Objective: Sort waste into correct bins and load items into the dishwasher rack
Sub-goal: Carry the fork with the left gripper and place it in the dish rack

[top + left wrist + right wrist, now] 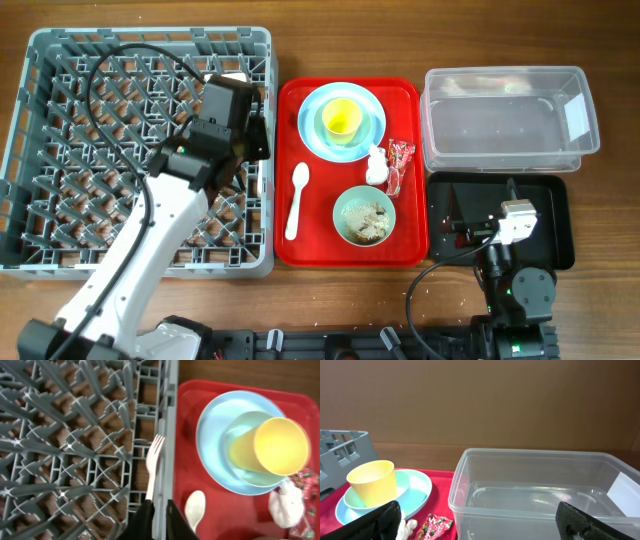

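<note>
Left tool (160,512) stood nearly closed over wall of grey pegged plastic rack (168,410); white plastic fork (153,460) lay inside, handle at its tips, grip unclear. Right tool (482,522) gaped wide, empty, facing clear rectangular tub (535,490).

Colours, keyed off the red serving tray (315,245):
- The tray itself is plain glossy red.
- On it: a pale blue plate (309,118), a solid yellow cup (342,119) and a pale mint bowl (257,479) under the cup.
- Also on it: a second mint bowl (340,205) holding speckled beige crumbs (368,218), a white spoon (297,200) and a white tissue wad (376,165). The wrapper (400,160) is red print on clear film.
- Left of it: the dishwasher rack (150,40) is uniform grey with a peg lattice, brown wood showing through. A white fork (153,460) lies at the rack's tray-side wall.
- Right of it, far end: a clear tub (500,120) with a white label (578,115).
- Right of it, near end: a matte black tray (555,215).
- The table (600,310) is mid-brown with wood grain.
</note>
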Robot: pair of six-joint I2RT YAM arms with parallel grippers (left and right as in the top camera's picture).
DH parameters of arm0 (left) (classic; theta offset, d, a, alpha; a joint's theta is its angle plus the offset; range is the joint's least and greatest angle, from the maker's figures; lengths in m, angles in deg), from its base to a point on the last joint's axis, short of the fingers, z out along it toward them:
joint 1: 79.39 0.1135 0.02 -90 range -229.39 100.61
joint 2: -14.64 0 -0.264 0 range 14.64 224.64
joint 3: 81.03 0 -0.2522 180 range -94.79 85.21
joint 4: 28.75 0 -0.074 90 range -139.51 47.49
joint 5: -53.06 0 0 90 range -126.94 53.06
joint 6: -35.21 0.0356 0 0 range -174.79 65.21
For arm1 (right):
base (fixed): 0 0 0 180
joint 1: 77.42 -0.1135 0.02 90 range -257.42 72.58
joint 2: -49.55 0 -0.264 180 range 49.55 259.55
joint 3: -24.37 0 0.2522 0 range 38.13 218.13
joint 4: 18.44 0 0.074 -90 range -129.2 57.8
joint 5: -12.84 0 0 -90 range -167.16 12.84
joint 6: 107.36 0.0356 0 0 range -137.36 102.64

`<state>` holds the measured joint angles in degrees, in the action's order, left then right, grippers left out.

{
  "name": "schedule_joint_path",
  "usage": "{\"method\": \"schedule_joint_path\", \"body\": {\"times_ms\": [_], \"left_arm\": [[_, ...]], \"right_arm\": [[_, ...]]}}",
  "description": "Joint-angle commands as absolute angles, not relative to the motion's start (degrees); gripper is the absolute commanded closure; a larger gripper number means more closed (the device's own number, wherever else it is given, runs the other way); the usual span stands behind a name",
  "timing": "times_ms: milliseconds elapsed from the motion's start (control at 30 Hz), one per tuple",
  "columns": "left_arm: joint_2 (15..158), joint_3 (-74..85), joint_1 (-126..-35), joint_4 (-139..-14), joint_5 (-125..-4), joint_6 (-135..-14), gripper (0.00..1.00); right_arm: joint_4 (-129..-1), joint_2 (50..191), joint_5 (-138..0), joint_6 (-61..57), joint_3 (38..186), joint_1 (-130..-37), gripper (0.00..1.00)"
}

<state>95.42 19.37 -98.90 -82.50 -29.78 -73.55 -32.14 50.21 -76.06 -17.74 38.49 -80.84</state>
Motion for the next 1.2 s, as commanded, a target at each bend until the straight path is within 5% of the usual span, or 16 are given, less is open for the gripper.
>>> {"method": "schedule_joint_path", "body": {"times_ms": [0,100,333,500,700,867,1167], "left_arm": [[100.1,18.7,-97.0,-81.1,-30.5,-74.7,0.93],[104.3,18.7,-96.3,-79.2,-30.5,-74.3,0.71],[110.0,18.7,-96.3,-74.9,-30.5,-73.0,0.71],[112.1,18.7,-96.3,-73.5,-31.3,-71.4,0.81],[112.2,18.7,-95.6,-73.4,-34.1,-63.9,0.81],[112.2,18.7,-92.1,-73.0,-42.5,-60.7,0.71],[112.2,18.8,-91.1,-72.9,-42.7,-60.7,0.76]], "right_arm": [[-31.9,49.8,-75.6,-18.7,38.4,-80.5,0.0],[-31.9,49.8,-75.6,-18.7,38.4,-80.5,0.0],[-31.9,49.8,-75.6,-18.7,38.4,-80.5,0.0],[-31.9,49.8,-75.6,-18.7,38.4,-80.5,0.0],[-31.9,49.8,-75.6,-18.7,38.4,-80.5,0.0],[-31.9,49.8,-75.6,-18.7,38.4,-80.5,0.0],[-31.9,49.8,-75.6,-18.7,38.4,-80.5,0.0]]}}
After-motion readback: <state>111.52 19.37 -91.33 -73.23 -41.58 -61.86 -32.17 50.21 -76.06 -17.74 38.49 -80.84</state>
